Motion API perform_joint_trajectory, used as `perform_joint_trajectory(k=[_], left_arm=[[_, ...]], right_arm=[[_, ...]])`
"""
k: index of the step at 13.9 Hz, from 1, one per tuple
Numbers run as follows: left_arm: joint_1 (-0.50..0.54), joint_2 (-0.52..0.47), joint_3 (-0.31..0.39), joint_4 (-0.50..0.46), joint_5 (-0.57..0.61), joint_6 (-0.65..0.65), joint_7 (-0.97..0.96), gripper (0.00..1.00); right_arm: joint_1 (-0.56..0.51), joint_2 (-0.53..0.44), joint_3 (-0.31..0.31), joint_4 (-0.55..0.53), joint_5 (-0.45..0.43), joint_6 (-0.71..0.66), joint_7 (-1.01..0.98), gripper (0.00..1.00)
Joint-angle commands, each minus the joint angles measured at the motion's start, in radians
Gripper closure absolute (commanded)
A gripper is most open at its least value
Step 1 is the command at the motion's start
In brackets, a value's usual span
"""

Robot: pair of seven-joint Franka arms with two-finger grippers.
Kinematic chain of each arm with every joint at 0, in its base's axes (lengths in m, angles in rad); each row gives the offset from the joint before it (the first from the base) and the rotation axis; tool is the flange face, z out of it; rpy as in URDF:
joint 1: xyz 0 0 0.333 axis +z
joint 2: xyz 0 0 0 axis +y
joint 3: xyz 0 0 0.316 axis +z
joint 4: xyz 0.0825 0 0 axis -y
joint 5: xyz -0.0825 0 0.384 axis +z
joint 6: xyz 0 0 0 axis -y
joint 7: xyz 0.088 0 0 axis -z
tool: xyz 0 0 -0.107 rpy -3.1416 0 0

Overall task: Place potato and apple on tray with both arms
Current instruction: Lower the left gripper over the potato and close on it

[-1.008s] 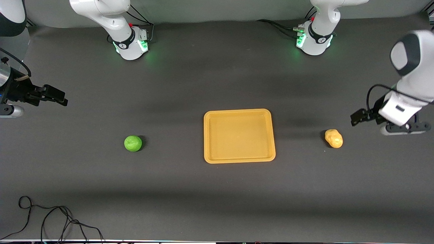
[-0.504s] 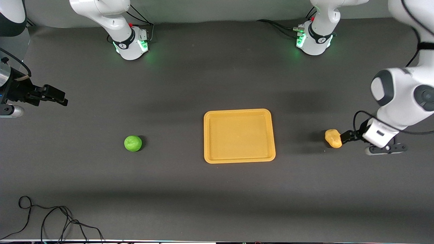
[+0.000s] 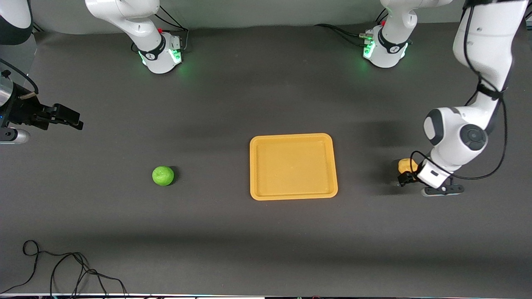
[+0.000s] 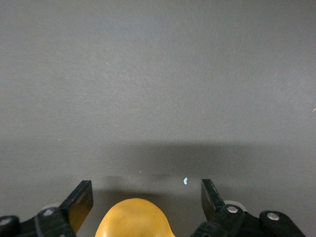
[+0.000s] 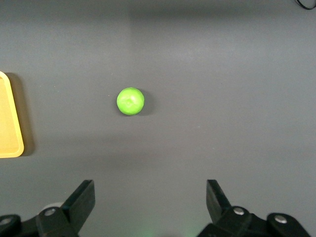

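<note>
- Flat rectangular orange-yellow plastic tray [image 3: 293, 137], rounded corners, low raised rim: lies on the dark grey bench [image 3: 257, 232] about midway between the 2 arms' ends; nothing in it, its floor smooth and bare.
- Small lumpy oval yellow-orange potato [image 3: 404, 165], glossy skin: on the bench toward the left arm's end, well apart from the tray; only its upper part shows in the front view, the rest covered by the left hand.
- Small round bright green apple [image 3: 163, 175], slight dimple on top: on the bench toward the right arm's end, well apart from the tray and about as near the front camera as the potato.
- Left hand [image 4: 146, 200], black, 2 fingers: down at the potato, fingers spread wide with 1 on each side of it and a gap showing on both sides; it has hold of nothing.
- Right hand [image 3: 68, 118], black, 2 fingers: waits in the air over the right arm's end of the bench, fingers spread wide, holding nothing; its wrist view looks down on the apple.
- Thin black cable [image 3: 62, 270]: looped on the bench at the edge nearest the front camera, at the right arm's end.
</note>
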Motion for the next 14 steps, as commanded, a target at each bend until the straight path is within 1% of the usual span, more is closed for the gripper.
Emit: perform_joint_trajectory(k=[1,5,8,10,11,12,14], left_arm=[[-0.012,-0.033,0.009,-0.027,-0.016,-0.015,0.052,0.02],[-0.002,-0.06,0.015,-0.081,-0.016,-0.015,0.128,0.03],[0.003,-0.077,0.023,-0.101,-0.016,-0.02,0.162,0.03],[0.001,-0.114,0.029,-0.119,-0.016,-0.059,0.165,0.04],[0.001,-0.123,0.029,-0.118,-0.016,-0.082,0.164,0.1],[0.0,-0.123,0.029,-0.118,-0.017,-0.086,0.159,0.19],[-0.008,-0.117,0.027,-0.118,-0.042,-0.081,0.155,0.23]], right_arm=[[0.007,0.002,-0.004,0.011,-0.003,-0.006,0.017,0.0],[0.009,0.003,-0.004,0.011,-0.003,-0.006,0.017,0.0],[0.007,0.003,-0.004,0.011,-0.003,-0.006,0.017,0.0],[0.009,0.003,-0.004,0.011,-0.003,-0.006,0.017,0.0],[0.007,0.003,-0.004,0.011,-0.003,-0.008,0.017,0.0],[0.007,0.003,-0.004,0.011,-0.003,-0.006,0.015,0.0],[0.007,0.003,-0.004,0.011,-0.003,-0.006,0.015,0.0]])
